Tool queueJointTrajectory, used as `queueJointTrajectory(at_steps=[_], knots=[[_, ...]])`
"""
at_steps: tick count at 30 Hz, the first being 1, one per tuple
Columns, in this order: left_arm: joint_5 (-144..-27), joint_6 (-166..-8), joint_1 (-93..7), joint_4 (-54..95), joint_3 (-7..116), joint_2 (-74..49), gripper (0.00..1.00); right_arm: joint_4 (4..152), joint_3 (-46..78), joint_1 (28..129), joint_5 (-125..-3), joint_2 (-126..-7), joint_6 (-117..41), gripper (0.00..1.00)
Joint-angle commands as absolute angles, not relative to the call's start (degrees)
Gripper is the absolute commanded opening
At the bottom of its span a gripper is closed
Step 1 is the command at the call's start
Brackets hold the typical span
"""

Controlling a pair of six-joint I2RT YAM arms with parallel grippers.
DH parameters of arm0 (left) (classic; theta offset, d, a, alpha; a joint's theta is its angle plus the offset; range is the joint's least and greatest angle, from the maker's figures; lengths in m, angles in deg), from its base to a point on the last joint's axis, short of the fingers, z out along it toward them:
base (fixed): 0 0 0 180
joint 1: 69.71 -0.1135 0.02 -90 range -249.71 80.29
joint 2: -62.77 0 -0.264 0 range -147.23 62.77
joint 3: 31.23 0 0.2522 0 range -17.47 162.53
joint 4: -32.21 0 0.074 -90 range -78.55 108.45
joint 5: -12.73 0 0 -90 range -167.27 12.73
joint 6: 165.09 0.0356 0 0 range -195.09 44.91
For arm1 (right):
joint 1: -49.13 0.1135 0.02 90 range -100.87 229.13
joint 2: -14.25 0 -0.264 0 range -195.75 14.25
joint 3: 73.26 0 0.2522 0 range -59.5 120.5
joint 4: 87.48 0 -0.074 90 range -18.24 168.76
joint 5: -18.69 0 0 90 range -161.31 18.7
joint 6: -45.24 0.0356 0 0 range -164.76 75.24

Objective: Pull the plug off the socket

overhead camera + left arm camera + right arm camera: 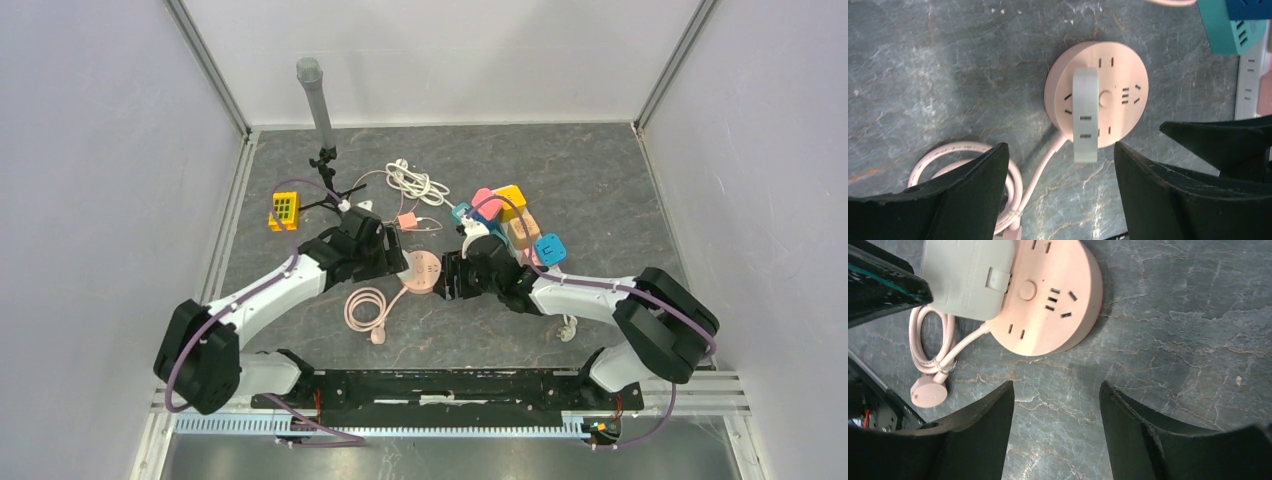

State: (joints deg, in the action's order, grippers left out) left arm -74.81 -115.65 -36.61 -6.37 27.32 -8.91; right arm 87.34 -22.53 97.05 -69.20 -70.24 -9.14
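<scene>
A round pink socket (420, 273) lies flat on the marble table between my two grippers. A white block plug (1085, 115) stands plugged into its face; it also shows in the right wrist view (965, 277), on the socket (1048, 305). My left gripper (1061, 147) is open and empty, hovering just short of the plug and the socket (1113, 65). My right gripper (1055, 386) is open and empty, just off the socket's other edge. In the top view the left gripper (395, 262) and right gripper (448, 275) flank the socket.
The socket's pink cord (365, 308) coils at the near side and ends in a pink plug. Coloured adapter cubes (512, 225) cluster behind the right gripper. A yellow block (283, 210), a black stand with a grey tube (318, 100) and a white cable (415, 182) lie farther back.
</scene>
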Motion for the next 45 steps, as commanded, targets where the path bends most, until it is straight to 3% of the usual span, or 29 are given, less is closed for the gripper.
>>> queueJointTrajectory(at_steps=[1,5,12,14,17,19,21,25,39,45], knots=[[-74.6,-117.8,-36.8,-1.2,32.0,-14.6,0.8,91.4,-21.4,97.6,-74.0,-70.7,-3.3,0.67],[-75.9,-119.7,-36.8,-1.8,34.7,-20.1,0.7,91.5,-22.1,97.5,-78.0,-69.5,-1.2,0.67],[-79.8,-119.6,-36.8,-2.4,36.0,-24.4,0.32,89.4,-16.8,97.5,-79.3,-75.2,-1.0,0.61],[-80.3,-118.9,-36.8,-3.8,36.8,-24.4,0.27,90.1,-15.9,97.5,-79.8,-76.5,-2.2,0.61],[-81.7,-117.3,-36.8,-6.1,38.9,-24.2,0.09,90.9,-14.0,97.5,-77.8,-78.6,-5.5,0.6],[-82.6,-116.7,-36.8,-6.8,39.7,-24.3,0.02,90.8,-13.1,97.5,-76.4,-80.5,-7.3,0.58],[-83.7,-116.1,-36.8,-7.9,40.6,-24.9,0.02,90.7,-12.8,97.4,-75.6,-81.9,-8.4,0.55],[-85.5,-114.8,-36.8,-10.2,42.2,-25.6,0.02,87.4,-12.2,97.6,-73.9,-84.6,-11.1,0.38],[-82.7,-111.7,-36.9,-12.9,42.9,-25.5,0.02,82.1,-17.3,101.0,-78.8,-90.1,-14.3,0.34],[-90.3,-111.3,-37.3,-9.4,43.3,-25.6,0.02,79.9,-15.2,103.1,-78.4,-92.7,-12.8,0.34]])
